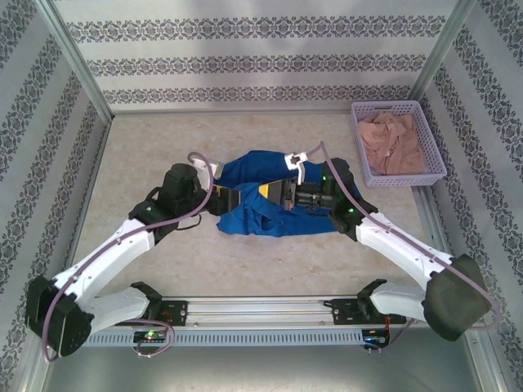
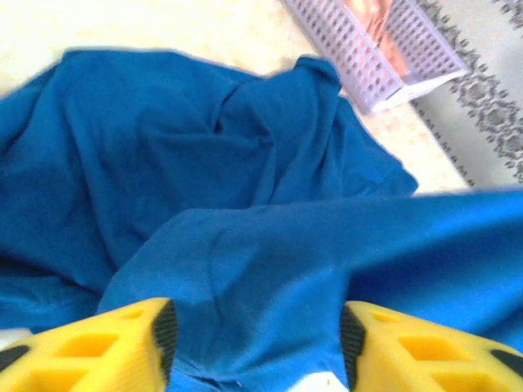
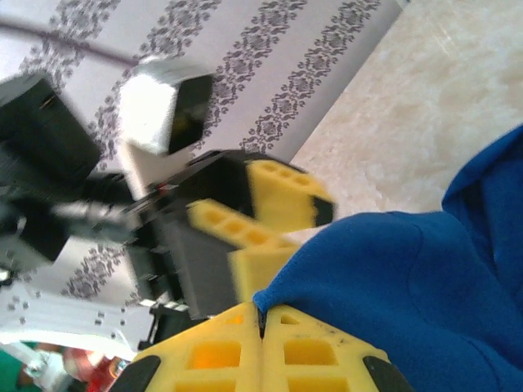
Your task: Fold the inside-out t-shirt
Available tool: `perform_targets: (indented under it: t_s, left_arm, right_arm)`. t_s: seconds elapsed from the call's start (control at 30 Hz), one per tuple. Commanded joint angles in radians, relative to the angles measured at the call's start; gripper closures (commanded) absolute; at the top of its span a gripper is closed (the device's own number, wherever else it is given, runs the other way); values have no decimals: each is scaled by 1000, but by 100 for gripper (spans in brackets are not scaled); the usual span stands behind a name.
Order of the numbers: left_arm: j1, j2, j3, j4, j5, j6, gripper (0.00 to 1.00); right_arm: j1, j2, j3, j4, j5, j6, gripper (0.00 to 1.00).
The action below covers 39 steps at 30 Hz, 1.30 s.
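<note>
1. The left end effector [image 2: 255, 347] is seen with its two yellow fingers [image 2: 106, 347] standing well apart, at about a middling width.
2. Blue cloth of the inside-out t-shirt [image 1: 255, 169] is spread across the gap between those fingers. It is not pinched by either pad.
3. The right end effector [image 3: 261, 314] is seen pressed closed, its yellow fingers meeting along one seam.
4. A fold of the t-shirt's edge is clamped right at the tips of the right end effector, and the rest of the cloth is draped away to one side of it.
5. The two end effectors are pointed at each other over the middle of the t-shirt, with their tips close together.
6. In the right wrist view, the left end effector is found just beyond the closed tips, with its fingers parted.
7. The t-shirt is bunched on the table [image 1: 155, 139] under and between both end effectors. One lobe is spread on the far side of them and another on the near side.
8. Ahead of the left end effector, past the rumpled blue cloth, a lavender basket [image 1: 406, 180] is seen.
9. A pinkish-beige garment [image 1: 392, 143] is held in that basket, well apart from both end effectors.
</note>
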Motion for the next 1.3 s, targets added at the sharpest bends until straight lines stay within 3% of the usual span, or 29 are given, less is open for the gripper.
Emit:
perform_targets:
  t_s: [0.0, 0.13, 0.33, 0.47, 0.7, 0.8, 0.87, 1.0, 1.2, 1.27]
  left_arm:
    - [-32, -160, -74, 76, 35, 113, 38]
    - [-94, -194, -122, 153, 112, 219, 36]
    - [-178, -42, -41, 145, 65, 393, 33]
    - [-180, 51, 13, 188, 78, 402, 36]
    - [-179, 156, 83, 213, 84, 361, 62]
    - [-179, 174, 102, 211, 75, 348, 87]
    - [-179, 174, 117, 194, 90, 320, 100]
    - [-172, 181, 194, 43, 68, 173, 100]
    - [-133, 182, 231, -81, 85, -156, 100]
    - [-132, 181, 235, -83, 99, -186, 100]
  right_arm:
    - [-28, 45, 41, 90, -37, 156, 100]
    - [-45, 84, 69, 72, -61, 208, 100]
    - [-53, 108, 99, 46, -89, 230, 100]
    - [-54, 115, 109, 34, -96, 229, 100]
    - [-55, 116, 101, 20, -96, 216, 100]
    - [-56, 120, 102, 10, -94, 204, 100]
    - [-63, 122, 116, -36, -79, 171, 100]
    - [-86, 100, 194, -338, 99, -1, 99]
    - [-92, 12, 202, -533, 293, -231, 63]
    - [-85, -51, 162, -549, 327, -307, 60]
